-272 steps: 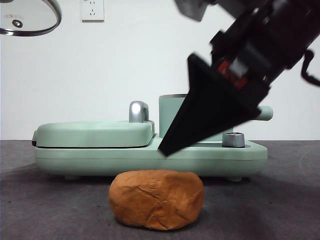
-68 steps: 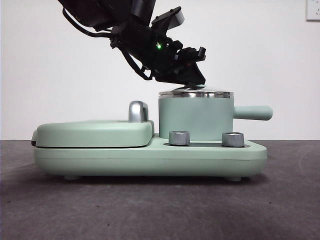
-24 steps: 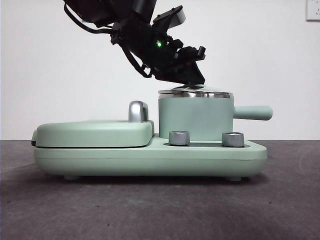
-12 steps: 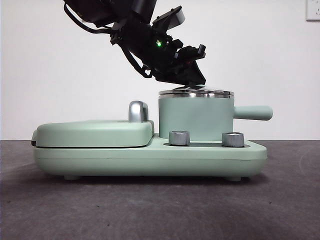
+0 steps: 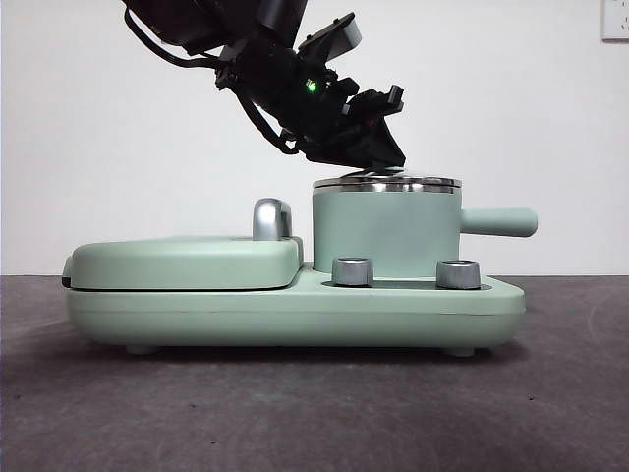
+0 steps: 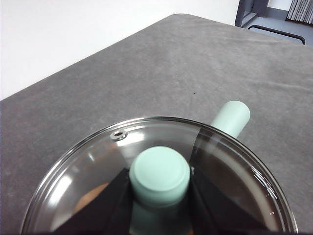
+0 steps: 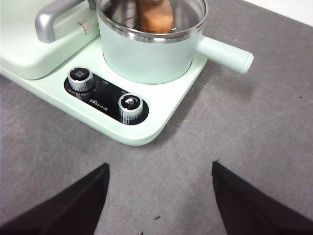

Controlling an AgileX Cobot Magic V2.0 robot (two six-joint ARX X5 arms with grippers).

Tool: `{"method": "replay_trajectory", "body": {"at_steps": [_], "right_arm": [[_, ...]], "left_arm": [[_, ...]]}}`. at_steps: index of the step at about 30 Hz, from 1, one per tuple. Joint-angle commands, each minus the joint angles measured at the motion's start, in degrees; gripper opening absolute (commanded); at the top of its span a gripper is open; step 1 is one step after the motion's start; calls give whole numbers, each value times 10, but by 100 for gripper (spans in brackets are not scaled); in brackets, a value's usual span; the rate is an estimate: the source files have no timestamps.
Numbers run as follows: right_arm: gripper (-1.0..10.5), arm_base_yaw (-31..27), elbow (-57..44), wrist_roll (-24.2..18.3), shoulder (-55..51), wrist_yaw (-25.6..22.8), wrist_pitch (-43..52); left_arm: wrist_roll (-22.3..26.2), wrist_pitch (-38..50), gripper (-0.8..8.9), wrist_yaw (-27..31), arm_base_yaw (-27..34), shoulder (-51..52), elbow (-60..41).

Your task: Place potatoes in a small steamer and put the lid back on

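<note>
While the left gripper [image 6: 160,188] sits on top of the pot, you've got a dark grey matte tabletop [image 5: 295,413] under everything and a plain white wall [image 5: 511,108] behind, with a wall socket [image 5: 615,20] clipped at the top right corner.

One mint-green cooker base [image 5: 295,310] sits mid-table. On its left half: one flat mint griddle cover [image 5: 182,261] with a chrome handle [image 5: 271,218]. On its right half: the small steamer [image 5: 385,231], its straight side handle [image 5: 498,221] pointing right. Two chrome knobs [image 5: 353,271] on the near edge of the base, in front of the pot.

The lid [image 6: 225,176] is on the steamer; its steel rim looks seated level on the pot rim in the front view. Left gripper's jaws are closed narrow on the mint knob [image 6: 160,175], one each side, touching it. The arm comes in from the upper left and blocks your view of the knob from the front.

One potato [image 7: 155,13]: inside the steamer, orange-brown through the glass, mostly hidden.

Right gripper [image 7: 160,196] is spread wide, holding nothing, hovering over bare table on the near side of the base, well apart from the pot.
</note>
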State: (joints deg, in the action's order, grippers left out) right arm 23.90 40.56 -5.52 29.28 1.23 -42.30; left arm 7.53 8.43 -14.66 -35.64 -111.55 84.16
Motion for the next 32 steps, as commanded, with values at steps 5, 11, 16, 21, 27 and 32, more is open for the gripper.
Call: {"method": "replay_trajectory", "body": {"at_steps": [5,11,16,21,27,32], "right_arm": [[324,3,-1,6,2,-2,2],[324,3,-1,6,2,-2,2],[325,3,-1,6,2,-2,2],[325,3,-1,6,2,-1,2],[325,3,-1,6,2,2,2],[325,3,-1,6,2,3,2]], "left_arm": [[-5,2,289,-4,0,-18,14],[-11,-14,344,-4,5,12,14],[-19,-104,344,-14,24,72,14],[-78,-169,343,-58,71,133,-6],[-102,-160,342,-63,120,265,-132],[-119,-161,339,-62,161,409,-289]]}}
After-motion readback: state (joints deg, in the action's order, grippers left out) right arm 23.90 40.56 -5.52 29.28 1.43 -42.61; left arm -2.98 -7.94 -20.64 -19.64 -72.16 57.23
